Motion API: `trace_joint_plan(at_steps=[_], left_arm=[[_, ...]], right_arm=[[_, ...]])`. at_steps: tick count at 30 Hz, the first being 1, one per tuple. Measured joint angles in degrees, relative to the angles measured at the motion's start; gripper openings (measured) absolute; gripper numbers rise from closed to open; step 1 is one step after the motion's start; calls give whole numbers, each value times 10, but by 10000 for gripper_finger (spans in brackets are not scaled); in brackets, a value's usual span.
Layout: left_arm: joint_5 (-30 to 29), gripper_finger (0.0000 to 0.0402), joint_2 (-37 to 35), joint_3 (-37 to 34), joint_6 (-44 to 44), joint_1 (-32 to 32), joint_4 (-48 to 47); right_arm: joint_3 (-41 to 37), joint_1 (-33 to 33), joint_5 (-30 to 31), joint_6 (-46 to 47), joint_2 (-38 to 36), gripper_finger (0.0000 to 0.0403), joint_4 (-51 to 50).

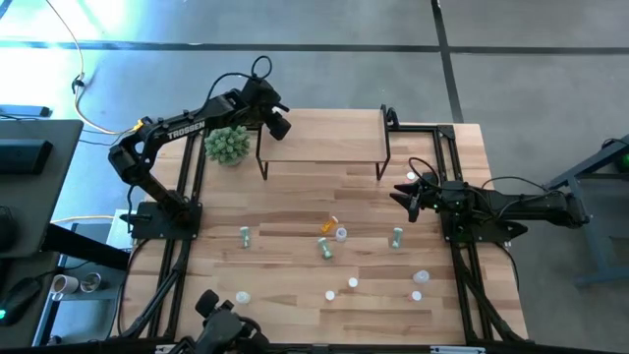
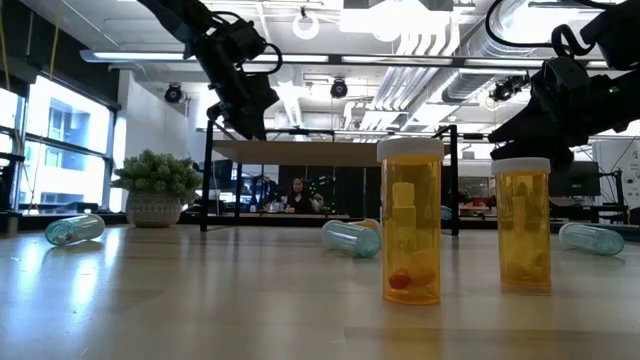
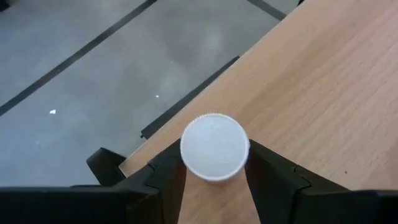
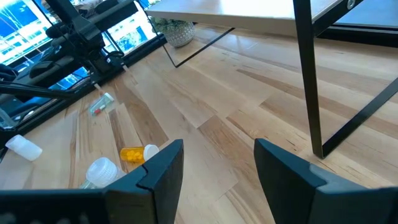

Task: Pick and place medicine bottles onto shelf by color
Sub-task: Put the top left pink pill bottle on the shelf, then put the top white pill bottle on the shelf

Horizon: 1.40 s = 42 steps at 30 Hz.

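My left gripper hangs over the far left corner of the shelf. A medicine bottle shows there only by its round white cap, which sits between the parted fingers above the light wood top. My right gripper waits open and empty at the table's right, beside the shelf's right legs. Several more bottles are on the table in front of the shelf: green ones lying down, an orange one and white-capped ones. My left gripper's fingers stand close on either side of the bottle just under its white cap, slanting down from the table's left. Whether they touch it I cannot tell. The cap hides the bottle's body and base.
A green spiky plant in a pot stands just left of the shelf, under the left arm. Two orange bottles stand upright near the table's front edge. The shelf's black legs rise close ahead of my right gripper.
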Motion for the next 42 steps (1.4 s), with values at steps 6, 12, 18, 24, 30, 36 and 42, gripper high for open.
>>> trace_joint_plan(at_steps=[6, 12, 18, 24, 30, 36, 42], left_arm=[[0, 169, 0, 0, 0, 0, 22], [-4, 172, -8, 0, 25, 0, 24], [-2, 173, -40, 0, 30, 0, 40], [2, 173, -91, 0, 32, -1, 26], [63, 173, -144, -5, 63, -14, -23], [110, 172, -200, -81, 55, -50, -14], [112, 172, -255, -183, 29, -109, 45]], right_arm=[[0, 0, 0, 0, 0, 187, 0], [0, 0, 0, 0, 0, 187, 0], [0, 0, 0, 0, 0, 187, 0], [0, 0, 0, 0, 0, 187, 0], [0, 0, 0, 0, 0, 187, 0], [0, 0, 0, 0, 0, 187, 0], [0, 0, 0, 0, 0, 187, 0]])
